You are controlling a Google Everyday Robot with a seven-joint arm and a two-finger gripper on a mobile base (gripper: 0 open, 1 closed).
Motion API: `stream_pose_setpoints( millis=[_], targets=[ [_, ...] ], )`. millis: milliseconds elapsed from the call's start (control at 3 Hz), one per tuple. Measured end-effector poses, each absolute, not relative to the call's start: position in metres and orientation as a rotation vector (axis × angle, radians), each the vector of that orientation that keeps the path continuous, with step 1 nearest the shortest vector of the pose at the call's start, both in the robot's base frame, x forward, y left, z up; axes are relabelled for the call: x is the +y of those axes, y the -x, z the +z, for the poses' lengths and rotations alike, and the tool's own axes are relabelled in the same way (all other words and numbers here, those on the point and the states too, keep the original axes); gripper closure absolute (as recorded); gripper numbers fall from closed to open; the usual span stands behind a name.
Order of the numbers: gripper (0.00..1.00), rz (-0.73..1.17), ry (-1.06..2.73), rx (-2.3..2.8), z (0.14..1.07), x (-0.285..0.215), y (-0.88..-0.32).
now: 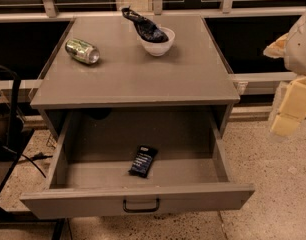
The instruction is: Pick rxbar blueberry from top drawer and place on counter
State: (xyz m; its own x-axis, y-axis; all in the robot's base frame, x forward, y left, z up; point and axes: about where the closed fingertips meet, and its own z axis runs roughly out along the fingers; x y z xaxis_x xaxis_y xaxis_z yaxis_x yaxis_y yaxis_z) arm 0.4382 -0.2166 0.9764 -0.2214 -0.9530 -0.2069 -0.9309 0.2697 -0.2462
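Observation:
The rxbar blueberry [143,160], a small dark bar with pale lettering, lies flat on the floor of the open top drawer [138,200], near its middle. The drawer is pulled out toward me, and its dark bail handle [141,205] is on the front panel. The grey counter [138,69] is the cabinet's top, above the drawer. My gripper [289,111] hangs at the right edge of the view, off the cabinet's right side, apart from the bar and well above the drawer's height. It holds nothing that I can see.
On the counter a green-silver can [82,51] lies on its side at the left. A white bowl [157,43] with a dark floppy bag [142,25] draped in it stands at the back middle. A dark chair frame [8,129] stands left of the cabinet. The floor is speckled.

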Motion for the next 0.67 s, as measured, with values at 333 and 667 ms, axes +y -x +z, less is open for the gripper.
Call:
stream_pose_setpoints(
  millis=[333, 667],
  targets=[
    [0.00, -0.100, 1.734, 2.215, 0.9757, -0.2152, -0.4391],
    [0.00, -0.103, 1.793, 2.111, 0.9715, -0.2063, -0.4443]
  ],
)
